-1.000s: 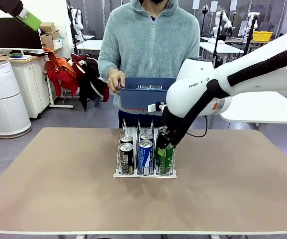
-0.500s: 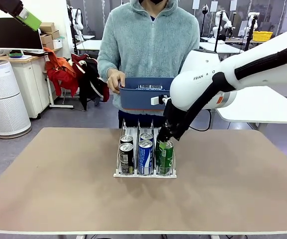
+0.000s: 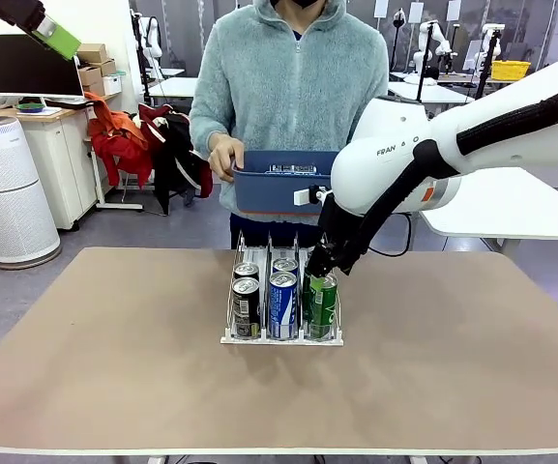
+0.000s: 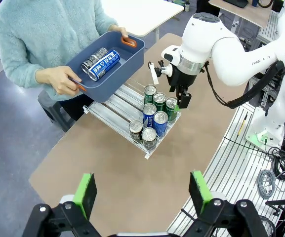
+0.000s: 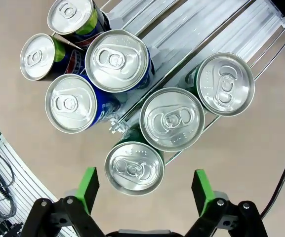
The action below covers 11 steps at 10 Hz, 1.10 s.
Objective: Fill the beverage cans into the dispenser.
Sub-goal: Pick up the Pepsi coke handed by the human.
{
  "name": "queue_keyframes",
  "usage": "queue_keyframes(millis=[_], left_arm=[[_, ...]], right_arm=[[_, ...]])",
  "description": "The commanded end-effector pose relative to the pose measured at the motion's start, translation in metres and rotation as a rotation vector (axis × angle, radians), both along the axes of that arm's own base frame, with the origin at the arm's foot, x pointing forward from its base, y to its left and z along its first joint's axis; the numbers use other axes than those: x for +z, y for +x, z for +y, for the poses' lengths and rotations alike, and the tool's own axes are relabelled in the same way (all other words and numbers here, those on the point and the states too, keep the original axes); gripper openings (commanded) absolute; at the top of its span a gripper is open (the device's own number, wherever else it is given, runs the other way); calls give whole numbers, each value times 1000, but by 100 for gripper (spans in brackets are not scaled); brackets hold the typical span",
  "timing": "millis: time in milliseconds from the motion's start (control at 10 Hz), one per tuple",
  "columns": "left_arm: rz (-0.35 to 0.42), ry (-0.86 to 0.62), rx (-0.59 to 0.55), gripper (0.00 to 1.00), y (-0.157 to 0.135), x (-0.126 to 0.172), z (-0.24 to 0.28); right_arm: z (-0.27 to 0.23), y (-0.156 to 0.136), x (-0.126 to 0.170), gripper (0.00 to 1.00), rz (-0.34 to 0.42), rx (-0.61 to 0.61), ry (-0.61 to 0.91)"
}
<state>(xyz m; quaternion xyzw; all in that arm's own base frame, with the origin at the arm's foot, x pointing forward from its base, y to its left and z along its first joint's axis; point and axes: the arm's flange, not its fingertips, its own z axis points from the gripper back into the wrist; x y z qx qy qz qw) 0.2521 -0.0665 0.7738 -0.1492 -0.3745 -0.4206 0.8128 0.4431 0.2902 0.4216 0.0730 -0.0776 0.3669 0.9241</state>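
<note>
A: Placement step, by the look of it; right gripper (image 3: 317, 271) spread wide, empty, hovering just above the front green can (image 3: 323, 304) in the right lane of the dispenser (image 3: 280, 340).

B: Seems nearly done, then; seven beverage cans (image 3: 282, 304) upright in the rack at mid desk (image 3: 114, 367), three green, two blue, two dark; where next?

A: Likely straight up first, to clear the silver tops without a knock; then across to the blue bin (image 3: 269, 193) held by the person (image 3: 288, 77) just behind the dispenser; two spare cans (image 4: 102, 58) lying on their sides inside.

B: Calls for a grasp across the body of a lying can, probably; and the left gripper (image 4: 143, 190)?

A: Open as well, gripping nothing, raised high and well apart from the desk.
</note>
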Motion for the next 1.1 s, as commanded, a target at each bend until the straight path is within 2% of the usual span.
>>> queue_keyframes(millis=[0, 500, 600, 800, 1000], left_arm=[[-5, 7, -4, 100, 0, -2, 1], [-5, 7, -4, 100, 0, -2, 1], [-5, 7, -4, 100, 0, -2, 1], [-5, 7, -4, 100, 0, -2, 1], [-5, 7, -4, 100, 0, -2, 1]], right_arm=[[0, 0, 0, 100, -1, 0, 0], [-44, -3, 113, 100, -66, 204, 142], [-59, -2, 143, 100, -69, 224, 157], [-83, -18, 199, 100, -168, 224, 236], [-109, -34, 246, 100, -205, 200, 305]])
